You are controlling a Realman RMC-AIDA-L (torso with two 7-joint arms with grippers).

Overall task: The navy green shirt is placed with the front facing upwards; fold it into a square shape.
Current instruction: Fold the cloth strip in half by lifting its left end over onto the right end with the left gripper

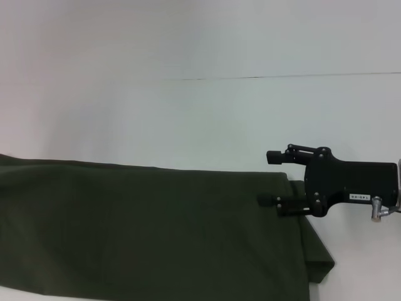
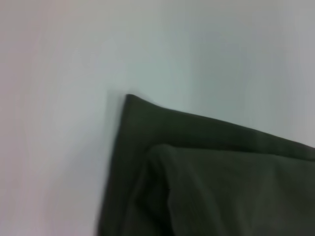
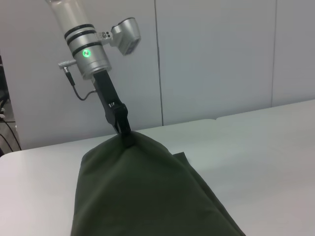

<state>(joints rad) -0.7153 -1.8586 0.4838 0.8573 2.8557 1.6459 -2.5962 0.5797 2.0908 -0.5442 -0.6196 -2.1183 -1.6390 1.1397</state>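
Shirt is soft, light, floppy; best taken at corners. Left end effector pinches a raised edge; right end effector is spread above the counter.

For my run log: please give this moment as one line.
shirt: folded band on table | left gripper: pinching far end | right gripper: open at near end

Even, diffuse light on my feeds; table reads pale and flat, no glare. Head view slightly soft, the shirt a dark mass with little fold detail. Left wrist view is badly out of focus: shirt edges smear, faint shadow along its side. Right wrist view is sharpest; the left gripper shows crisp.
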